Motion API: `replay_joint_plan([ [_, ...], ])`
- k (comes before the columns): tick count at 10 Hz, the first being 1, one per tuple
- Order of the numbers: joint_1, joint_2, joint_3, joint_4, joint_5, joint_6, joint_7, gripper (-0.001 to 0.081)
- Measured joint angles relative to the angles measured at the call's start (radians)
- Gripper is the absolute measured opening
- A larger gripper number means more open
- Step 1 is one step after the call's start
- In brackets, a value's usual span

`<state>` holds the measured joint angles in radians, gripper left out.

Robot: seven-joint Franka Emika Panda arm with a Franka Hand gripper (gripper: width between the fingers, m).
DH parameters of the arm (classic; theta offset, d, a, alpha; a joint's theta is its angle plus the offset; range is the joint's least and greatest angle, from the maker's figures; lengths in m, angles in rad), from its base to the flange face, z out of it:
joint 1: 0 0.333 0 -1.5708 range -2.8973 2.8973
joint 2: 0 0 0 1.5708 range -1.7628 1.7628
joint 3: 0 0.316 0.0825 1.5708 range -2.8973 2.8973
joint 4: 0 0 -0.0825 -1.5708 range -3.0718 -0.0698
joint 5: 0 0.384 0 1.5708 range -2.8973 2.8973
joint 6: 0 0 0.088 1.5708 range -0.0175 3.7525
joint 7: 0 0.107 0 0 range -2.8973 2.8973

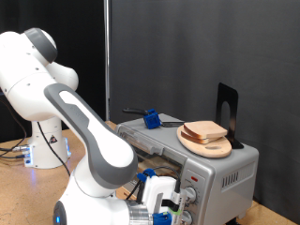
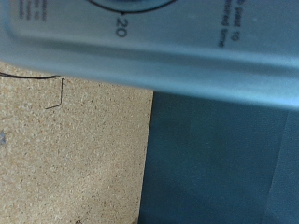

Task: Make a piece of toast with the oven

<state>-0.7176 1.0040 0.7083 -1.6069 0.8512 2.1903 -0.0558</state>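
Exterior view | arm bent low | gripper [image 1: 167, 208] at oven [image 1: 220, 173] knobs | jaw state unclear

You're in a robot lab setup, not a kitchen: black curtain backdrop [image 1: 187, 56], white arm base [image 1: 45, 141] with loose cables on a particle-board worktop [image 1: 19, 192], lone toaster oven [image 1: 220, 173] staged there.

Tan speckled counter [image 1: 14, 192] lower left of exterior view; silver oven [image 1: 220, 173] sits on it lower right, white robot base [image 1: 47, 141] at left.
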Motion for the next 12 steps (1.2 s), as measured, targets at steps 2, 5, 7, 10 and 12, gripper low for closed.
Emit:
replay_joint_plan([
  [2, 0.004, 0.000, 0.000, -0.001, 0.001, 0.001, 0.000, 0.0687],
  [5, 0.013, 0.000, 0.000, -0.002, 0.001, 0.015, 0.002, 0.0400],
  [7, 0.012, -0.001, 0.002, -0.002, 0.007, 0.012, 0.005, 0.0212],
  [10, 0.011, -0.001, 0.002, -0.002, 0.010, 0.010, 0.012, 0.0107],
  [12, 0.007, -0.001, 0.006, -0.010, 0.030, 0.019, -0.019, 0.0107],
])
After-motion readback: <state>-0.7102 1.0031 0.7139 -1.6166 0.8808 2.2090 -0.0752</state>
